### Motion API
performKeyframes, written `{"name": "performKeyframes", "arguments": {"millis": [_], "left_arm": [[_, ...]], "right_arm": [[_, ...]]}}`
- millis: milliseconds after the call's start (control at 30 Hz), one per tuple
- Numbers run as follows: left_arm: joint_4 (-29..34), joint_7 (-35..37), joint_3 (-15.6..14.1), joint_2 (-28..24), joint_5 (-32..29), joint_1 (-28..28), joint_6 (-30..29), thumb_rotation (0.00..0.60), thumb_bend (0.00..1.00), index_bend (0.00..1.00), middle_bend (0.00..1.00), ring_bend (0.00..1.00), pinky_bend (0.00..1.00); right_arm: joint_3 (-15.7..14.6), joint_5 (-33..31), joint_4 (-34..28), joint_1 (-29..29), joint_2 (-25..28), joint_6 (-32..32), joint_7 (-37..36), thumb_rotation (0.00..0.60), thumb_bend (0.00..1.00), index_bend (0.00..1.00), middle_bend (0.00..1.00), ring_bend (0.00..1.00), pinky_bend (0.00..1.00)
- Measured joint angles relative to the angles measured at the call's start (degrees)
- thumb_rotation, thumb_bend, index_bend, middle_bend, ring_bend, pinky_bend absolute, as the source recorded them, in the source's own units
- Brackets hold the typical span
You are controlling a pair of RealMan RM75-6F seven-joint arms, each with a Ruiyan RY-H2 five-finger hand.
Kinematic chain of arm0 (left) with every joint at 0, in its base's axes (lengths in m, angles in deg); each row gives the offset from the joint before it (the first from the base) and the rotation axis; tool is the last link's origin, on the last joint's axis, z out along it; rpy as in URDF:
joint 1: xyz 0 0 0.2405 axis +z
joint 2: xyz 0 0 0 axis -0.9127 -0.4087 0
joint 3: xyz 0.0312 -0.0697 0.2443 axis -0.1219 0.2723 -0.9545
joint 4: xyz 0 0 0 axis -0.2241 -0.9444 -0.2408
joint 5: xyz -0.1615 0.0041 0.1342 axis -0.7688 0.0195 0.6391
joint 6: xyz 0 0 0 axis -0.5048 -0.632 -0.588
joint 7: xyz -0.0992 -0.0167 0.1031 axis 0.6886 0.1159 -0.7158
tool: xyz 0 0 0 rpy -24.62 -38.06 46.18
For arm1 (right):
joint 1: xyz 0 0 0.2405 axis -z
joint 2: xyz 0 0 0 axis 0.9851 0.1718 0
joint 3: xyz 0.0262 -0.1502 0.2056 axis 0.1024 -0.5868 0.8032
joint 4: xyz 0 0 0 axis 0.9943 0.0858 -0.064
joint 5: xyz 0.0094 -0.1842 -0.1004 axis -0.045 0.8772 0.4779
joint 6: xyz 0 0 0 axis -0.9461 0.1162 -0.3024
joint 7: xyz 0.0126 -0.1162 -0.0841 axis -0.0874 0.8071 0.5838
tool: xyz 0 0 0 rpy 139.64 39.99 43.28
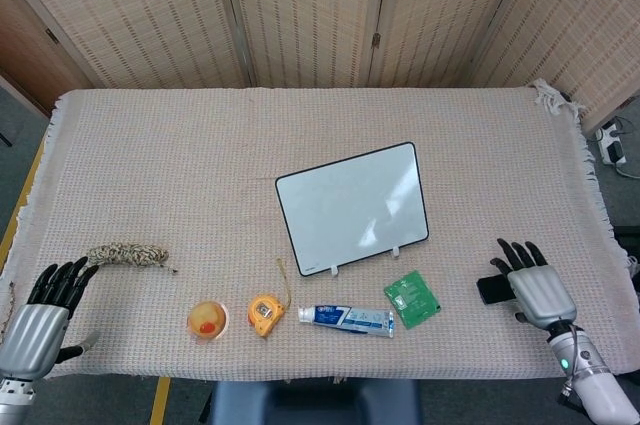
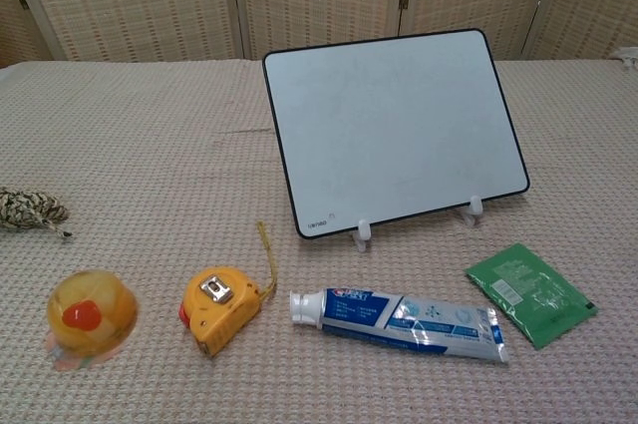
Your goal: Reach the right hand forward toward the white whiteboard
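My right hand (image 1: 533,285), fingers spread and empty, has already dropped low over the table; next I reach left-forward toward the whiteboard (image 1: 352,207).

Staged robot test room: cloth-covered table (image 1: 150,145), woven folding screens (image 1: 300,15) behind, power strip (image 1: 612,150) on floor.

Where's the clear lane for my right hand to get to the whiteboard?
Bare cloth lies between the right hand and the whiteboard, behind the green packet. The front strip is crowded: toothpaste, tape measure.
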Motion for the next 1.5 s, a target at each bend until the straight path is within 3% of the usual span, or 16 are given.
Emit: {"name": "performKeyframes", "arguments": {"millis": [233, 767, 1033, 1233, 1500], "left_arm": [[0.09, 0.02, -0.13, -0.09, 0.26, 0.16, -0.31, 0.6, 0.21, 0.01, 0.06, 0.04, 0.0], [0.16, -0.25, -0.1, -0.05, 0.17, 0.15, -0.16, 0.6, 0.21, 0.01, 0.06, 0.04, 0.0], [0.17, -0.09, -0.09, -0.1, 0.23, 0.21, -0.31, 0.6, 0.21, 0.01, 0.06, 0.04, 0.0], [0.14, -0.05, -0.08, -0.1, 0.23, 0.21, -0.31, 0.6, 0.21, 0.01, 0.06, 0.04, 0.0], [0.12, -0.45, -0.11, 0.0, 0.22, 0.15, -0.06, 0.6, 0.21, 0.01, 0.06, 0.04, 0.0]], "right_arm": [[-0.1, -6.08, 2.84, -3.05, -3.05, 4.37, 3.89, 0.6, 0.33, 0.3, 0.0, 0.0, 0.0], [-0.82, -10.2, 7.0, -4.13, -6.41, 3.76, 4.97, 0.6, 0.32, 0.33, 0.0, 0.0, 0.0], [-1.07, -10.83, 9.18, -4.66, -8.49, 3.22, 5.38, 0.6, 0.32, 0.44, 0.0, 0.0, 0.0], [-1.0, -8.79, 9.78, -4.37, -9.11, 0.99, 3.85, 0.6, 0.32, 0.56, 0.0, 0.04, 0.0], [0.53, -1.69, 10.95, -3.2, -11.22, -6.69, -2.99, 0.6, 0.33, 0.61, 0.04, 0.05, 0.0]]}}
